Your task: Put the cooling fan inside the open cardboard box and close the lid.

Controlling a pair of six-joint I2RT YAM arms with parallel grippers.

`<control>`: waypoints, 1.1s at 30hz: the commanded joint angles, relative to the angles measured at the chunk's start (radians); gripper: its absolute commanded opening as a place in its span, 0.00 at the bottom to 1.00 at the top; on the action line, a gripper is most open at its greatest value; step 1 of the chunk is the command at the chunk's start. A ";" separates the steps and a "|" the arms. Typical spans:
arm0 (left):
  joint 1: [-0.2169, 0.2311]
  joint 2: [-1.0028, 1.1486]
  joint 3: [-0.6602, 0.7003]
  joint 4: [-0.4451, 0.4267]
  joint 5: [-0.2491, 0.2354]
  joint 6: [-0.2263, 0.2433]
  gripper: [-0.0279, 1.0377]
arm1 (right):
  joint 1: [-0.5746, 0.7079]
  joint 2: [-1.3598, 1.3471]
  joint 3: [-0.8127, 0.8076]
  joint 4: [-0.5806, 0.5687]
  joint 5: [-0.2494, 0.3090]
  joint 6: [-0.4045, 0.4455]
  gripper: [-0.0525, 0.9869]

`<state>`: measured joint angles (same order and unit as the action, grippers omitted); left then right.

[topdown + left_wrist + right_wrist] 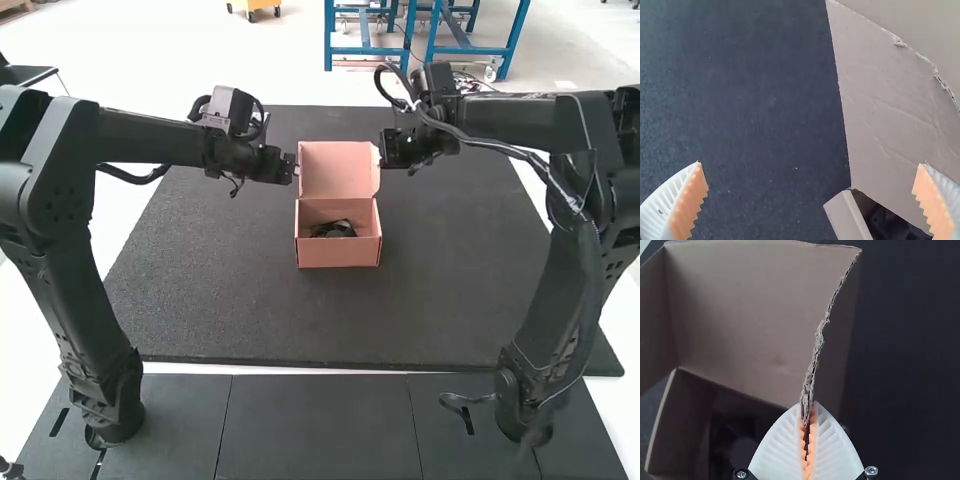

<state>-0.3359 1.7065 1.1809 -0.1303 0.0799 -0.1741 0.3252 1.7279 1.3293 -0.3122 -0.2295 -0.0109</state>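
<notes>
Dark mat (200, 290), speckled, textured, spread flat across the middle of a white surface (120, 215). The mat is wider at the near edge than at the far edge, and white shows along its left and near sides. A row of black panels (320, 425) runs along the near edge, split by two seams. There is a slot cutout in the left panel (62, 422) and another in the right panel (466, 416).

Black fan (333, 228) inside open cardboard box (338, 250)
</notes>
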 commanded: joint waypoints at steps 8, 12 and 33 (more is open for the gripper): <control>-0.015 -0.081 0.023 -0.031 0.018 -0.010 0.93 | 0.018 -0.018 0.022 -0.068 -0.022 -0.004 0.03; -0.032 -0.094 0.017 -0.054 0.018 -0.010 0.93 | 0.017 -0.028 0.024 -0.087 -0.022 -0.008 0.03; -0.051 -0.252 -0.047 -0.071 -0.012 -0.074 0.93 | 0.020 -0.100 0.005 -0.197 -0.030 -0.021 0.03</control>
<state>-0.3992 1.5135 1.1339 -0.2127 0.0826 -0.2085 0.3271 1.6646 1.3338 -0.5121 -0.2474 -0.0231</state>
